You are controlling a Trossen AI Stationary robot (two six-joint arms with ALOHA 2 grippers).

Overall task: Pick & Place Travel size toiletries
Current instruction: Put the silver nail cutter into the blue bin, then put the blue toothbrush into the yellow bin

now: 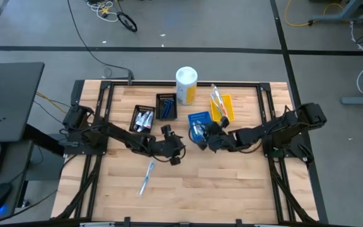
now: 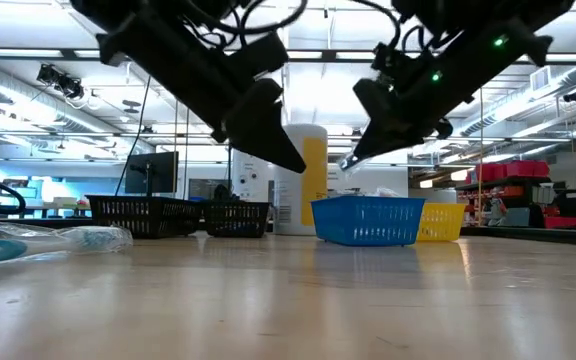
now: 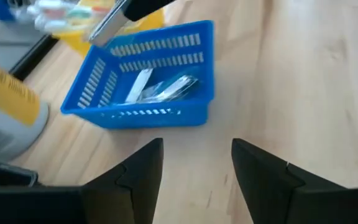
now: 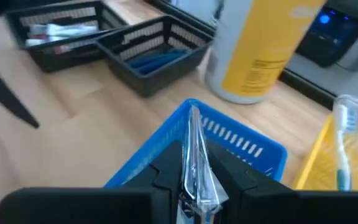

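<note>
Overhead, a wooden table point(image 1: 232, 183) holds two dark robot arms reaching toward its middle. The right gripper point(image 4: 194, 180) hovers above the blue tray point(image 1: 198, 118), just right of centre, its fingers closed on a slim item in clear shiny wrapping point(image 4: 197, 162) that stands upright between them. More wrapped pieces point(image 3: 160, 90) lie inside this tray.

The left gripper point(image 3: 194, 168) hangs above bare wood just left of the blue tray, its fingers spread apart with nothing between them.

Right of the blue tray, touching it, sits a yellow tray point(image 1: 223, 108) holding wrapped toothbrushes point(image 1: 217, 101), some sticking out past its far edge. Left of the blue tray are two black trays: the nearer-centre one point(image 1: 166, 106) holds dark blue items point(image 4: 157, 60), and the one further left point(image 1: 142, 119) holds small white tubes point(image 4: 64, 28).

A large white-and-yellow canister point(image 1: 186, 84) stands upright at the far side of the table, between the black trays and the yellow one.

One wrapped light-blue toothbrush point(image 1: 146, 178) lies alone on the table nearer the front, well apart from all the trays and to the left of centre.
</note>
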